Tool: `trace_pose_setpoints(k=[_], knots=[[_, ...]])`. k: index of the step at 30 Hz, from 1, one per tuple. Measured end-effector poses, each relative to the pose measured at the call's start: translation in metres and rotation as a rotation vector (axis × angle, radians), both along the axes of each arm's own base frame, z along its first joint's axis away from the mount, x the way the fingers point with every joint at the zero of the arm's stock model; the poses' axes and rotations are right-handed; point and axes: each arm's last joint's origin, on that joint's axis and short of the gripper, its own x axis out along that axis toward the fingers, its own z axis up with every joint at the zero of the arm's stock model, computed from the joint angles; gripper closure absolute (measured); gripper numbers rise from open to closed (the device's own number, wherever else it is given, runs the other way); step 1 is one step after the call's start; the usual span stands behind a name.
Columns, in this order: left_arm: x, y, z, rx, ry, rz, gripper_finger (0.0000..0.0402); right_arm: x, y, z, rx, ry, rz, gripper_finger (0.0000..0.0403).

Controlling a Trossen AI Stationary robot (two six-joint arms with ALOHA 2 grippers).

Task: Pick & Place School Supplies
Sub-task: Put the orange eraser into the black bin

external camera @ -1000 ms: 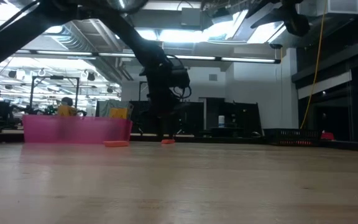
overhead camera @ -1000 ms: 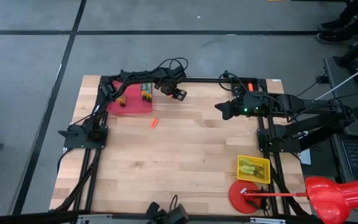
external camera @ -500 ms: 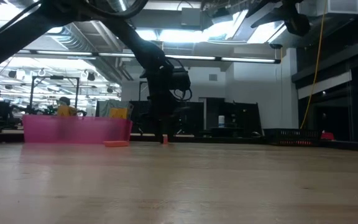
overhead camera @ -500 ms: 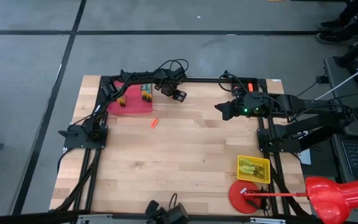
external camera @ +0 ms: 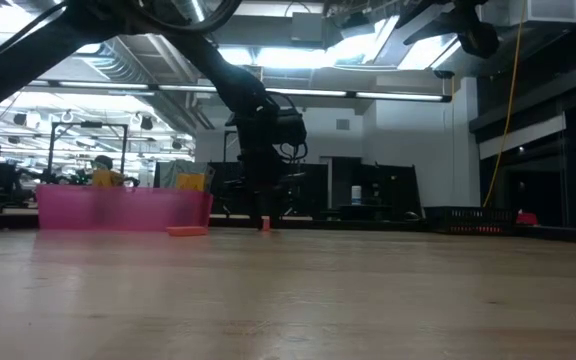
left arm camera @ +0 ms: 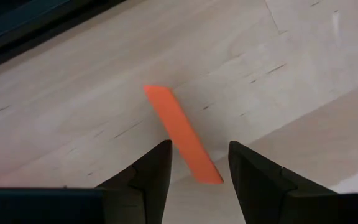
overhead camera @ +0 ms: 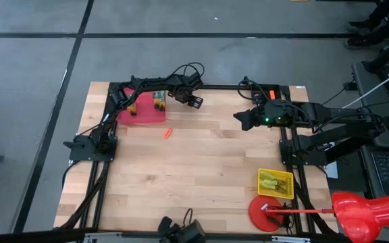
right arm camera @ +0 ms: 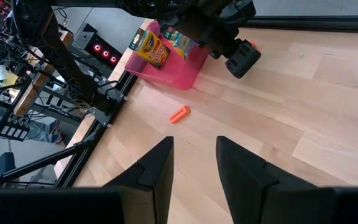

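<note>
An orange stubby piece [left arm camera: 182, 134] stands on its narrow edge on the wood near the table's far edge. My left gripper [left arm camera: 201, 144] points down over it, open, with one finger on each side of the piece's near end; I cannot tell whether a finger touches it. In the high view this gripper [overhead camera: 194, 103] is just right of the pink tray [overhead camera: 140, 111], which holds the crayon box [overhead camera: 159, 100]. A second orange piece [overhead camera: 168, 132] lies loose on the table in front of the tray. My right gripper [overhead camera: 238, 119] hangs open above the table's far right, holding nothing.
The yellow mesh basket [overhead camera: 275, 183] with yellow-green items in it stands at the near right, beside a red round object [overhead camera: 265, 212]. Black frame rails run along the table's far, left and right edges. Bare wood lies across the middle [overhead camera: 194, 169].
</note>
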Motion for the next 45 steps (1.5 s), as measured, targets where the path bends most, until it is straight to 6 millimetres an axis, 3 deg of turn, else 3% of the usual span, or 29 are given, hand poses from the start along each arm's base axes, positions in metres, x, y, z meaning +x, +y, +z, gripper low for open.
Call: trace_pose_setpoints(k=[7, 18, 24, 27, 31, 36, 41, 45], knots=[[0.000, 0.001, 0.000, 0.003, -0.005, 0.003, 0.0273, 0.000, 0.000, 0.000, -0.003, 0.001, 0.002, 0.0279], [0.000, 0.001, 0.000, 0.007, -0.002, -0.015, 0.0372, 0.000, 0.003, 0.000, -0.014, 0.003, 0.012, 0.0279], [0.002, -0.009, 0.008, -0.038, -0.014, -0.146, 0.0373, 0.002, 0.012, 0.004, -0.067, -0.026, 0.052, 0.0279], [0.005, -0.029, 0.029, -0.074, -0.045, -0.315, 0.0373, 0.004, 0.018, 0.009, -0.112, -0.069, 0.123, 0.0279], [0.009, -0.075, 0.076, -0.104, -0.156, -0.613, 0.0373, 0.006, 0.028, 0.013, -0.157, -0.102, 0.236, 0.0279], [0.001, -0.142, 0.141, -0.131, -0.412, -0.890, 0.0373, 0.003, 0.040, 0.015, -0.158, -0.125, 0.304, 0.0279], [-0.013, -0.194, 0.205, 0.002, -0.739, -1.057, 0.0373, 0.001, 0.056, 0.020, -0.212, -0.169, 0.408, 0.0279], [-0.010, -0.222, 0.221, 0.019, -0.862, -1.099, 0.0373, 0.001, 0.065, 0.027, -0.207, -0.245, 0.440, 0.0269]])
